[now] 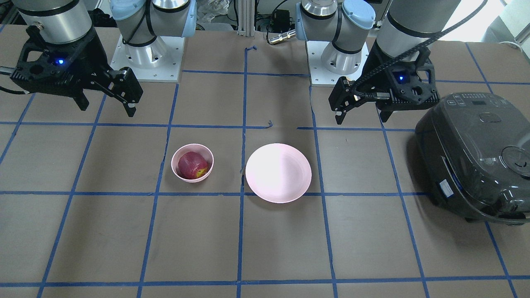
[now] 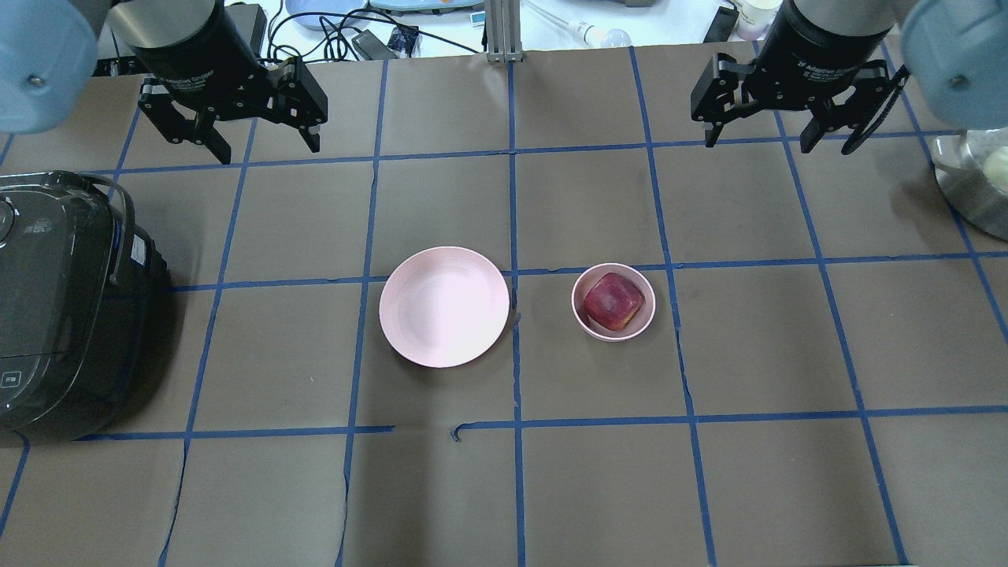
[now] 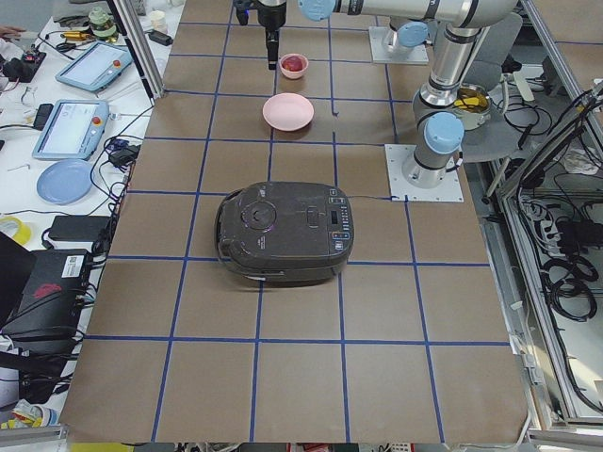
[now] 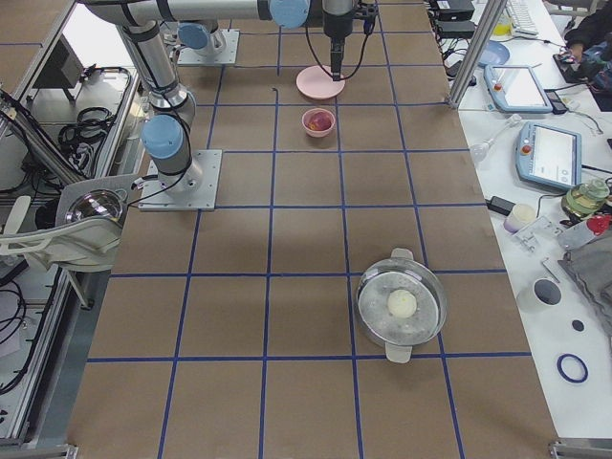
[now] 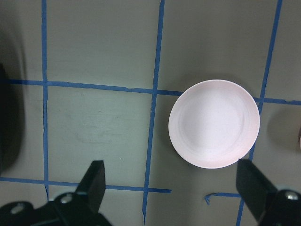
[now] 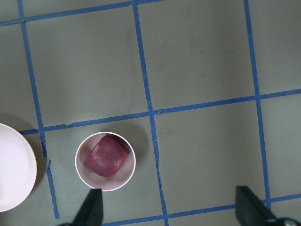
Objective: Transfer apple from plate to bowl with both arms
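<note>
The apple (image 1: 192, 165) lies inside the small pink bowl (image 1: 178, 154). It also shows in the overhead view (image 2: 613, 301) and the right wrist view (image 6: 107, 157). The wide pink plate (image 1: 278, 172) stands empty beside the bowl, a short gap apart, and shows in the left wrist view (image 5: 214, 123). My left gripper (image 2: 269, 151) is open and empty, raised behind the plate's side. My right gripper (image 2: 759, 145) is open and empty, raised behind and outward of the bowl (image 2: 591, 324). Neither gripper touches anything.
A black rice cooker (image 2: 63, 299) stands on the table at my left side, near the left gripper. A metal pot (image 2: 972, 181) stands at the far right edge. Blue tape lines grid the brown table.
</note>
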